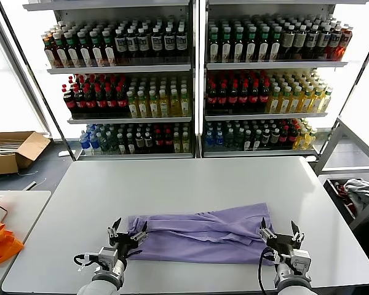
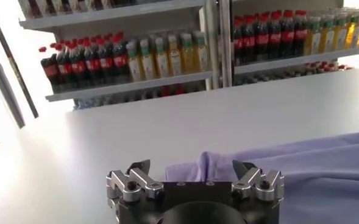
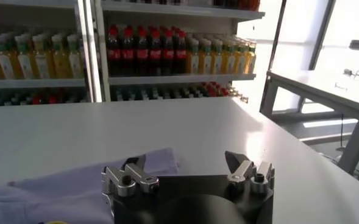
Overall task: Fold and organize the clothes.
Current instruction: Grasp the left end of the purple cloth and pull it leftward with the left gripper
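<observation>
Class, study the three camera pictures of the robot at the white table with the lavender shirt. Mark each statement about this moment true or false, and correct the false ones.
1. The lavender shirt lies on the white table. True.
2. The left gripper is shut on a sleeve. False: it is open, at the shirt's left end.
3. The right gripper is open at the shirt's right end. True.
4. The shirt is spread out fully flat. False: it is folded into a long band with creases.
5. Shelves of bottles stand behind the table. True.
</observation>
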Controlling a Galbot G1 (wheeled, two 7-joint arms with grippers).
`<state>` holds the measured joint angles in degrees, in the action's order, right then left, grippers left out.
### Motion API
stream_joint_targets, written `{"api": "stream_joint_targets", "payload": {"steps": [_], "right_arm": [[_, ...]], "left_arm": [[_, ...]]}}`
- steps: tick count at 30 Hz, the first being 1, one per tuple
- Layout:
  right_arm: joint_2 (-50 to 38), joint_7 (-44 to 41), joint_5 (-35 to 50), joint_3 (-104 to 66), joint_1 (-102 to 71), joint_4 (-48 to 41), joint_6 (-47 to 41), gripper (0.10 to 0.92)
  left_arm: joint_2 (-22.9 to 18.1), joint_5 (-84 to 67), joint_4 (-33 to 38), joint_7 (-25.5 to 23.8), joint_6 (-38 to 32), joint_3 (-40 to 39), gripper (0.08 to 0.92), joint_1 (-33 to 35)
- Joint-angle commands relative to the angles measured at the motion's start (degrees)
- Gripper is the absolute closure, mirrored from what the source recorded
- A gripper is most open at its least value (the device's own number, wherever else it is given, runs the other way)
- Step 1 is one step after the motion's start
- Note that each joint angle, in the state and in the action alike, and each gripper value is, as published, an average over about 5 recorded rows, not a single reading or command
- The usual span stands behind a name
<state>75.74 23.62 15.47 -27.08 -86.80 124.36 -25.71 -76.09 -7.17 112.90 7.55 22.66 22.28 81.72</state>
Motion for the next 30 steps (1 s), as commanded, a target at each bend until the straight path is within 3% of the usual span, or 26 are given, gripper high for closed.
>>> {"api": "stream_joint_targets", "payload": {"steps": [1,13,30], "right_arm": [[-0.36,0.14,0.25,-0.13,-0.5,1.54,0.2,0.203],[-0.27,0.26,0.26,0.35,0.27,1.44,0.35,0.203],[-0.69,1.0,0.52,0.38,1.46,1.86,0.08,0.203]], "left_arm": [[-1.02,-4.74,-1.71,0.25,0.98,0.27,0.177,0.46],[-0.8,-8.09,-2.73,-0.19,2.74,0.75,0.202,0.5],[0.32,-13.1,-3.79,1.6,2.29,5.17,0.679,-1.71]]}}
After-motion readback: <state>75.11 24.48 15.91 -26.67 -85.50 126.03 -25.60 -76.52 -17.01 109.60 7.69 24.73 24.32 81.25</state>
